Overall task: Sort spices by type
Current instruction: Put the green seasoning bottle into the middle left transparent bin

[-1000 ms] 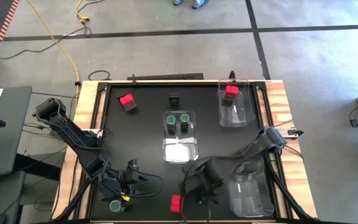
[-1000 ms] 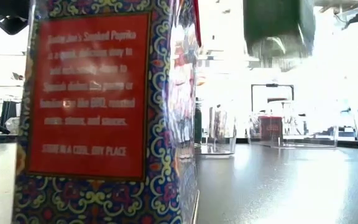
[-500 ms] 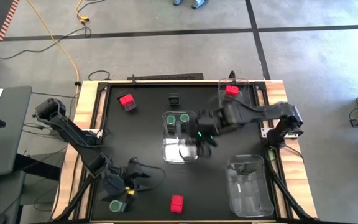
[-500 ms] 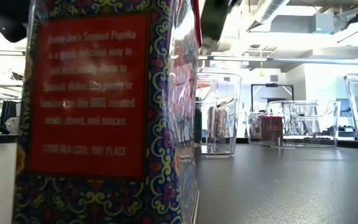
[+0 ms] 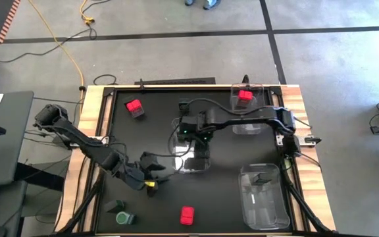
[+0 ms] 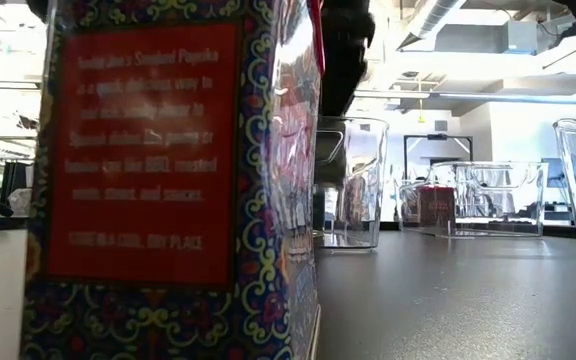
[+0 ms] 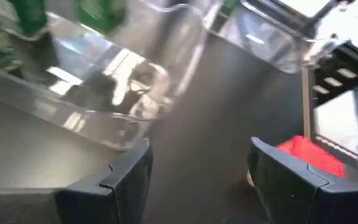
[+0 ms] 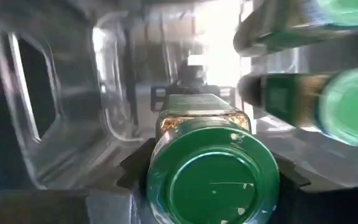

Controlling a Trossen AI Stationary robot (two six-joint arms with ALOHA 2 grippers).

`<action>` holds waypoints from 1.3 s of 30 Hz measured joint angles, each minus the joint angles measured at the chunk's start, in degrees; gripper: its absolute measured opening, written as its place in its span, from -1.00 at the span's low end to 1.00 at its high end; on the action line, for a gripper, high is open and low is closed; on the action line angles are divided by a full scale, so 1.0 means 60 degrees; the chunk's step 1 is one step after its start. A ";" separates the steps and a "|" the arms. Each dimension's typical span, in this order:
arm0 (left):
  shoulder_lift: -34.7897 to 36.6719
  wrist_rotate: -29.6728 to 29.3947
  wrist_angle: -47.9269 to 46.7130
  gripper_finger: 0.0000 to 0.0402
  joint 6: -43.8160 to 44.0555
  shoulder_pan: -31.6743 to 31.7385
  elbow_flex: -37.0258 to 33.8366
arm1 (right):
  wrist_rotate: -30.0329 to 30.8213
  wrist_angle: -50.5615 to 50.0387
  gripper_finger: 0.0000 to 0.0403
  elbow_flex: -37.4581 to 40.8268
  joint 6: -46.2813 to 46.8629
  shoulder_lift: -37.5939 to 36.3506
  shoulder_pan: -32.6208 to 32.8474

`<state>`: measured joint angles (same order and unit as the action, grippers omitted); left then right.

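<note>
High view, centre of the frame: the right end effector (image 5: 188,130) has swung from the lower middle of the counter (image 5: 229,155) a second ago to the far end of the middle clear bin (image 5: 191,162). In the right wrist view it is closed on a green-topped jar (image 8: 213,171), with two more green-topped jars (image 8: 337,102) lying just beyond it inside the clear walls. So the carry is over, and I judge the release into the green group to be the step in hand; the fingers have not let go yet.

The left end effector (image 5: 151,172) has also moved. A second ago it was low at the bottom left beside another green-topped jar (image 5: 122,217); now it sits higher, just left of the middle bin's near end, well apart from that jar. The left wrist view shows its fingers (image 7: 126,180) spread with nothing between them, so the jar was left on the counter and remains to be sorted.

The other spices have not shifted:
- a red box (image 5: 187,214) at bottom centre, which fills the left of the low view
- a red box (image 5: 134,106) at upper left
- a red box (image 5: 245,95) already in the upper right bin (image 5: 258,124)
- a dark container (image 5: 184,104) at top centre, loose on the counter

The lower right bin (image 5: 268,210) appears to hold a dark item. By my reckoning the sort is about half done.
</note>
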<state>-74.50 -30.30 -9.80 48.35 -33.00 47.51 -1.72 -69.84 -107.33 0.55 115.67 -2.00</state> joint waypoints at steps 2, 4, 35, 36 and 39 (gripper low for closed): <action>0.0095 -0.0012 -0.0084 0.24 -0.0011 0.0179 0.0000 | -0.0010 0.0014 0.09 0.0000 -0.0375 0.0292 -0.0110; 0.0178 -0.0014 -0.0276 0.24 0.0030 0.0268 0.0004 | 0.0004 0.0189 0.09 0.0000 -0.0606 0.0476 -0.0251; 0.0236 -0.0018 -0.0543 0.24 0.0224 0.0693 0.0004 | 0.0013 0.1438 0.17 0.0922 -0.1233 0.0587 -0.0809; 0.0236 -0.0018 -0.0543 0.24 0.0274 0.0693 0.0004 | 0.0022 0.1437 0.17 0.0922 -0.1301 0.0587 -0.0809; 0.0236 -0.0018 -0.0545 0.24 0.0312 0.0693 0.0004 | 0.0019 0.1438 0.18 0.0922 -0.1317 0.0587 -0.0798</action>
<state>-73.08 -30.41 -13.07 50.22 -28.84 47.53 -1.61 -61.21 -101.80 -7.35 119.20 -6.79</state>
